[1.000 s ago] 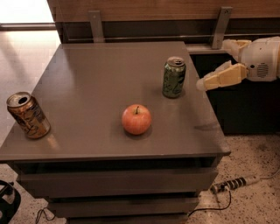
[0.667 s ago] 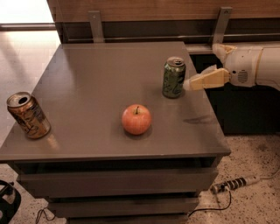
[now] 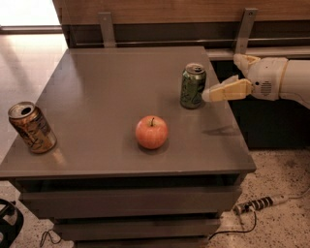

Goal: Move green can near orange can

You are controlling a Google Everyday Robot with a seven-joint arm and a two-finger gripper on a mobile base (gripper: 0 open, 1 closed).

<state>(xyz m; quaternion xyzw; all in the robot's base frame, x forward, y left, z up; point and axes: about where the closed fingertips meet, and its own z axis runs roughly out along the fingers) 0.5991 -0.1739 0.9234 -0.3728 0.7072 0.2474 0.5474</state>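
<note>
Nearest me, on the speckled floor (image 3: 286,177) at the right, lay a pale power strip with a dark cord (image 3: 259,203), just below the front of the grey cabinet-style table (image 3: 121,77), whose flat drawer fronts (image 3: 131,201) faced me. Close to the table's front left corner stood the orange can (image 3: 32,127), an orange-gold and brown drink can with dark markings and an opened silver top, upright by the left edge. Further in, near the middle of the top and a little to the right, sat a round red-orange apple (image 3: 151,131) with its stem up, touching nothing. Beyond the apple and well apart from the orange can, the green can (image 3: 193,86), a small green drink can with pale swirly markings and a silver pull-tab top, stood upright near the table's right edge, toward the back. The cream-coloured two-finger gripper (image 3: 221,76) reached in from the right on its white arm (image 3: 290,80), level with the green can; its fingers were spread apart, holding nothing, and the nearer finger (image 3: 227,90) pointed at the can's right side, its tip just beside the can, though I could not tell whether it touched. Behind everything ran a wooden wall panel (image 3: 169,9) with two grey metal brackets (image 3: 107,29).
</note>
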